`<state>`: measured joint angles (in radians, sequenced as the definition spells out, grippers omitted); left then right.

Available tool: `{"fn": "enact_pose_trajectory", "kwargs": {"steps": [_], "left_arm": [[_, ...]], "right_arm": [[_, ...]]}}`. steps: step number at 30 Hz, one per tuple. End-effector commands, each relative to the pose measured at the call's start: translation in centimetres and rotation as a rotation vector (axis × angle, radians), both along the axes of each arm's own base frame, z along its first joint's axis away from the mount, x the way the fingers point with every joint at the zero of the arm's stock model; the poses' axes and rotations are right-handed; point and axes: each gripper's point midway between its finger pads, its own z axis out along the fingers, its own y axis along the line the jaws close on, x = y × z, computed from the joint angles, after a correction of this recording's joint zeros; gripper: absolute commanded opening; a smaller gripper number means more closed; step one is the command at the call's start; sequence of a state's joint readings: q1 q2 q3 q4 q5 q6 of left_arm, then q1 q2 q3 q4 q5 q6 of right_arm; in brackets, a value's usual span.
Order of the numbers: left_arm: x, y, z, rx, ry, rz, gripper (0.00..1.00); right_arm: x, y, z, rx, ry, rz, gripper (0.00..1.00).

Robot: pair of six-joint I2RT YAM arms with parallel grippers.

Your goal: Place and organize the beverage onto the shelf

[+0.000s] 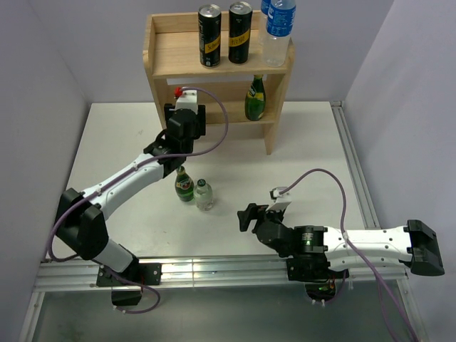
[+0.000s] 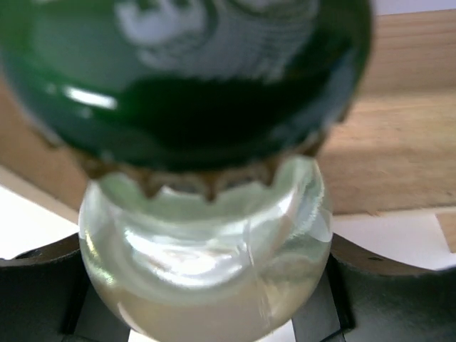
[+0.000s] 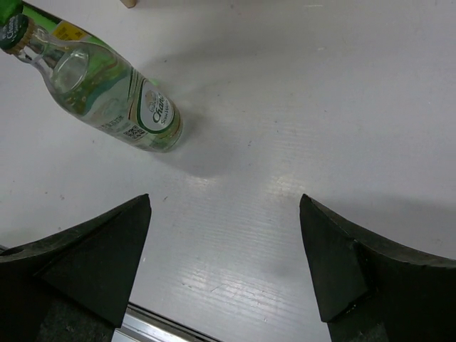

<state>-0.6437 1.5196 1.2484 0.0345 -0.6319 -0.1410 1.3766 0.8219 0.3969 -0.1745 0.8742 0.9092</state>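
Up top, the shelf's [image 1: 162,55] rimmed upper board carries two black cans [image 1: 209,35] and two water bottles [image 1: 278,32], all upright; a green bottle [image 1: 255,98] stands on the lower board's right side. The left gripper [image 2: 206,320] pinches a clear green-capped bottle [image 2: 206,263] before the shelf wood, cap toward the frame's top. The right gripper [image 3: 224,249] hangs spread above the table [image 1: 306,142].
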Motion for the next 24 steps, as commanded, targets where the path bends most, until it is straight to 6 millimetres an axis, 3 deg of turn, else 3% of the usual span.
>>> {"fn": "enact_pose_trajectory", "kwargs": {"steps": [1,13,24], "left_arm": [[1.8,0.2,9.4,-0.171,-0.251,0.020,0.00],[3.6,1.6,9.9,-0.178,-0.279,0.064,0.00],[6.4,2.9,7.6,-0.207,-0.265,0.080,0.00]], "right_arm": [[0.4,-1.0,-0.5,-0.002,-0.014,-0.044,0.92],[0.6,-0.4,-1.3,-0.025,-0.006,-0.037,0.92],[0.8,-0.3,-1.9,-0.039,0.000,-0.036,0.91]]}}
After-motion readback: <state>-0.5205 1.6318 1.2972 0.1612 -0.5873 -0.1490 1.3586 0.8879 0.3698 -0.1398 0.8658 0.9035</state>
